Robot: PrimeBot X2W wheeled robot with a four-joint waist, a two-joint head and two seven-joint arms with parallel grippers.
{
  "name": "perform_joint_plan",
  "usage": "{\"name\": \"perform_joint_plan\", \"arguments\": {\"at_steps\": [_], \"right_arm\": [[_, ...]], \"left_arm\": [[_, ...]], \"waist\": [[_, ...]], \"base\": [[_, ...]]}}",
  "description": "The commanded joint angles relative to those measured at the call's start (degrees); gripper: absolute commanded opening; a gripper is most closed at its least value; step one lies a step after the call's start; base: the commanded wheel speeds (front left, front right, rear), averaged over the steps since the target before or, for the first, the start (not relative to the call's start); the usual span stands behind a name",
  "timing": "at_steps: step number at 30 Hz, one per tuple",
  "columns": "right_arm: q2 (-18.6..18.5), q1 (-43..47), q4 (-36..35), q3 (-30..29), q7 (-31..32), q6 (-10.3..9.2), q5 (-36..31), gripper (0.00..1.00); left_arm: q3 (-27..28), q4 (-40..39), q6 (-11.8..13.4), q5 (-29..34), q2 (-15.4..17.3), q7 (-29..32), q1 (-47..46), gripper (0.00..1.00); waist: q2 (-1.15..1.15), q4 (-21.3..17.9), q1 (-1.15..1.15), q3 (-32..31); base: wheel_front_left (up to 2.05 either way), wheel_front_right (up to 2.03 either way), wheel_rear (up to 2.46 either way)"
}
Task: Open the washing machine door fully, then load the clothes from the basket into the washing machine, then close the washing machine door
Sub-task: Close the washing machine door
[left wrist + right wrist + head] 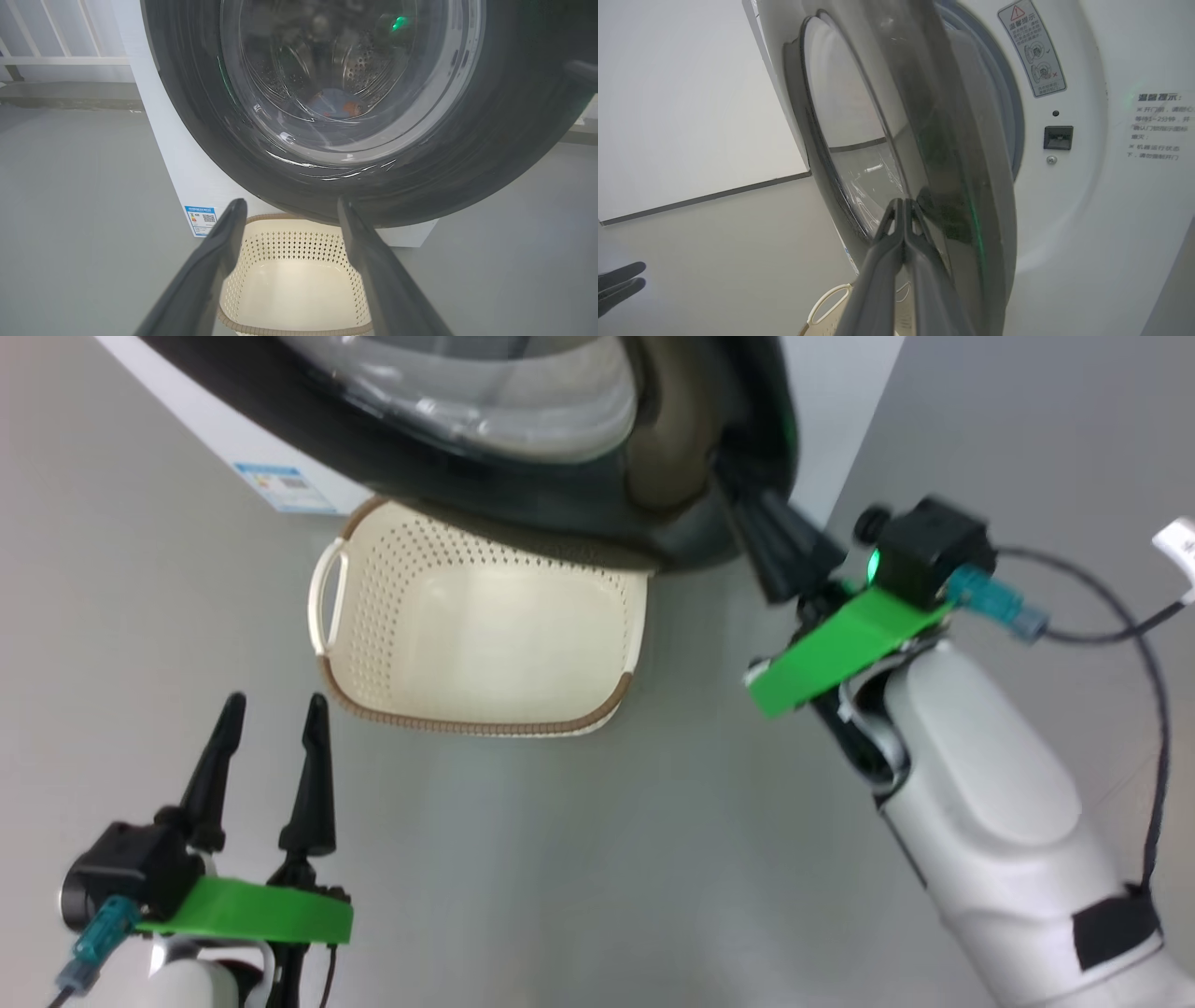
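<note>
The washing machine door [523,513], black-rimmed with a bulging glass window, stands ajar and hangs over the far side of the basket [476,726]. The cream basket holds nothing. My right gripper [747,509] is shut, its tips pressed against the door's outer rim [952,196] and gripping nothing. My left gripper [275,702] hangs open at the lower left, just left of the basket's near corner. Through the glass [327,93], blue clothes with orange print [336,105] lie in the steel drum. The white washing machine [1087,210] shows its latch socket [1058,137] uncovered.
Grey floor surrounds the machine and the basket [289,247]. A blue label [280,485] sits low on the machine's front. A black cable [1153,709] loops beside my right forearm. A white railing [65,59] stands at the back left in the left wrist view.
</note>
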Motion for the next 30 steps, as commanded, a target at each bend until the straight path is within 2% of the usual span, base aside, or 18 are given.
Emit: {"name": "perform_joint_plan", "arguments": {"at_steps": [1,15,20,30], "right_arm": [[0.6,-2.7,-0.7,-0.4,-0.7,0.03,-0.8,0.0],[-3.0,-16.0,5.3,-6.0,-0.7,0.03,-3.3,0.0],[-3.0,-19.0,7.1,-6.3,-0.7,0.03,-3.7,0.0],[-2.3,-25.1,10.5,-11.1,-0.7,0.03,-5.5,0.0]], "left_arm": [[1.3,-1.6,-0.1,-0.7,1.0,-0.4,-2.0,1.0],[-1.8,-1.6,-0.1,-2.2,0.7,-0.4,-6.6,1.0],[-2.5,-1.6,-0.1,-3.1,0.7,-0.4,-7.0,1.0],[-3.9,-1.5,-0.1,-3.8,0.7,-0.4,-8.5,1.0]], "waist": [[0.0,1.5,0.0,2.4],[0.0,4.3,0.0,9.1],[0.0,4.5,0.0,10.2],[0.0,4.9,0.0,12.2]], "base": [[0.0,0.0,0.0],[0.0,0.0,0.0],[0.0,0.0,0.0],[0.0,0.0,0.0]]}}
